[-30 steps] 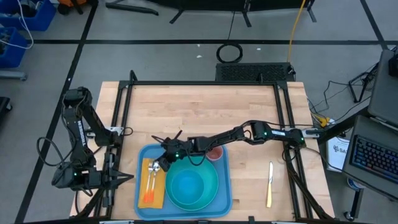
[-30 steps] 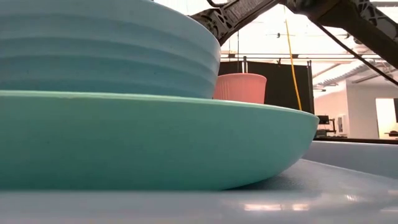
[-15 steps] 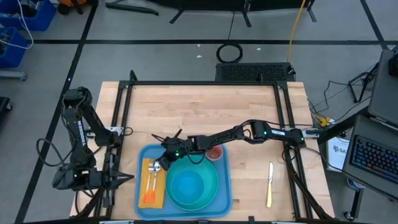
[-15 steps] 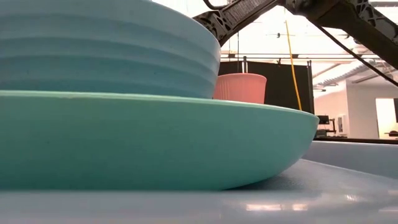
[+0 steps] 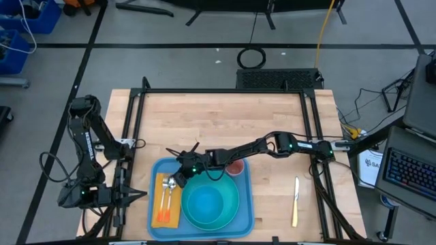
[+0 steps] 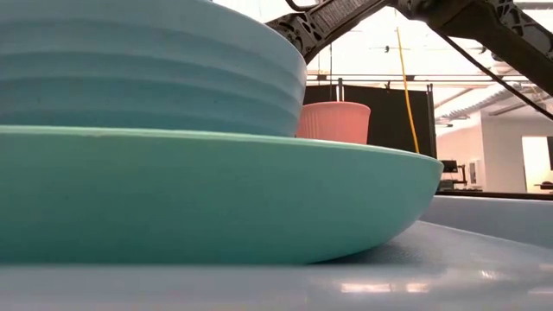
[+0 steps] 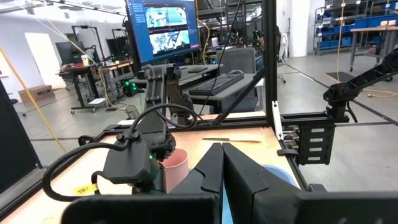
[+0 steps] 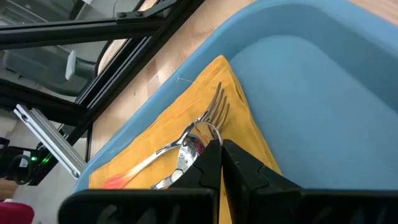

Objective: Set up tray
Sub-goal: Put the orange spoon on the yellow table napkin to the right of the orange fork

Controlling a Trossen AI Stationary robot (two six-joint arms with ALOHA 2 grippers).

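Light: bright, even overhead indoor lighting.
Glare: washed-out ceiling at upper right of low view; sheen on tray (image 6: 363, 285).
Focus: nearest surfaces soft in low view.

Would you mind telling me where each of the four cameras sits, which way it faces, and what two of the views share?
High view: above the table, looking straight down on the tray; both arms show, left gripper parked beside the table, right gripper over the napkin.
Low view: at tray height, looking level past the plate and bowl; an arm crosses overhead.
Left wrist view: looks across the table past its own shut fingers.
Right wrist view: looks down past its own shut fingers at the fork.
Shared: low and left wrist views both show the pink cup.
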